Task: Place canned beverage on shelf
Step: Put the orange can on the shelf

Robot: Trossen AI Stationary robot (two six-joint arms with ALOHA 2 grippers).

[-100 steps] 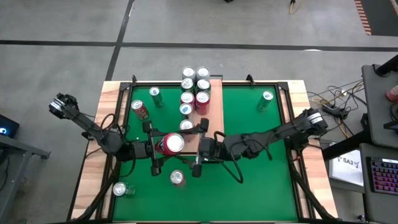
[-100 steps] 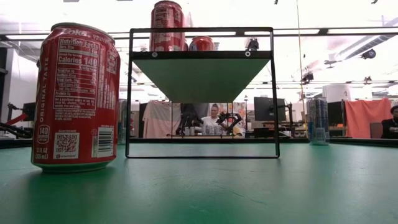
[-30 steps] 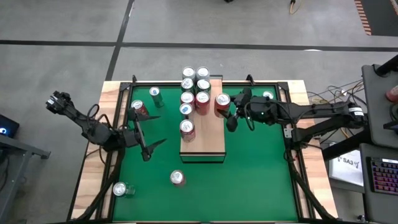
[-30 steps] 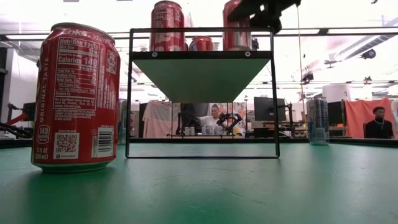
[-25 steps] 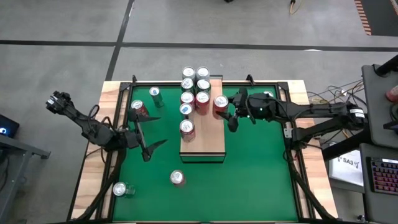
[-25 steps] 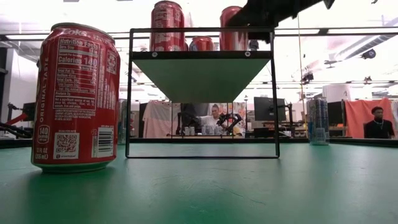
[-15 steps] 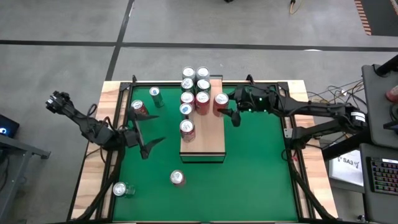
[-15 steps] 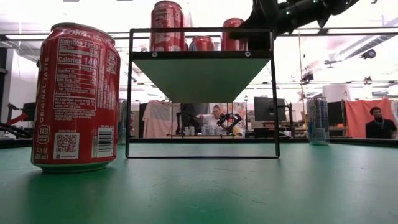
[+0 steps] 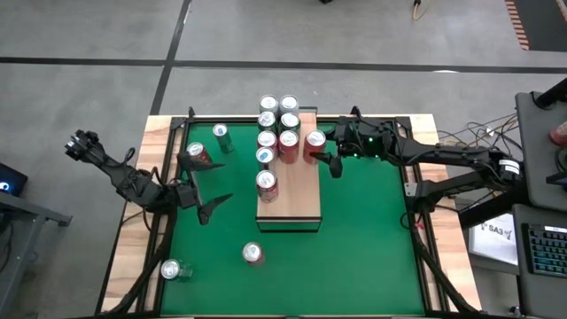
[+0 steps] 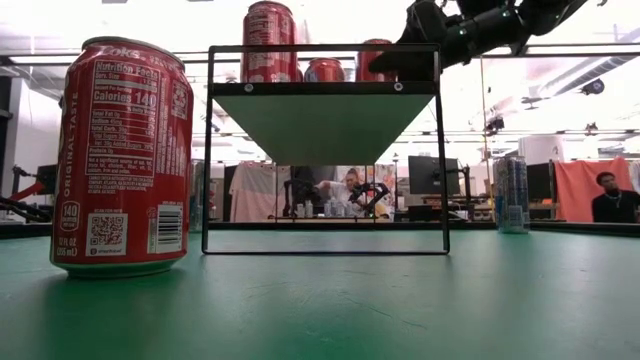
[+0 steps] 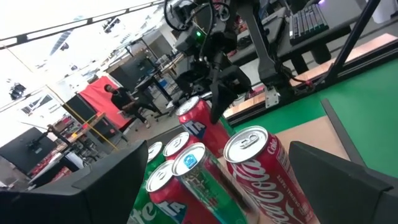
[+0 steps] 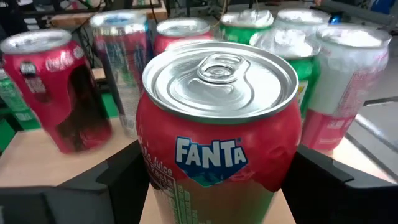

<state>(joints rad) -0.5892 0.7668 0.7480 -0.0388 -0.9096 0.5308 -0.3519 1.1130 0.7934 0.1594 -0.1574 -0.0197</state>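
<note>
The shelf [image 9: 292, 199], a pale wooden board on a dark frame [image 10: 320, 88], carries several cans along its far half. A red Fanta can [image 12: 217, 137] stands at the shelf's far right [image 9: 314, 142], with my right gripper [image 9: 326, 149] shut on it. In the low view the can [image 10: 375, 60] shows upright behind the frame's top rail. My left gripper [image 9: 205, 190] hangs open over the green surface left of the shelf, nothing between its fingers. My right gripper pinches the Fanta can's side wall [image 12: 146, 168] between its two fingers, below the top rim. The fingers [image 12: 118, 186] come level from the table's right side, one on each side of the can. The can is upright over the shelf board, its wall dented beside one finger.
Loose cans stand on the green surface: a green one [image 9: 221, 135] and a red one [image 9: 198, 155] at the far left, a red one [image 9: 252, 253] near the front, looming in the low view [image 10: 125, 160]. One stands at the near left [image 9: 174, 269].
My right gripper has closed on the Fanta can, carried it down from above the shelf frame to shelf level and swung toward the far edge, staying shut on it. The can stays upright.
</note>
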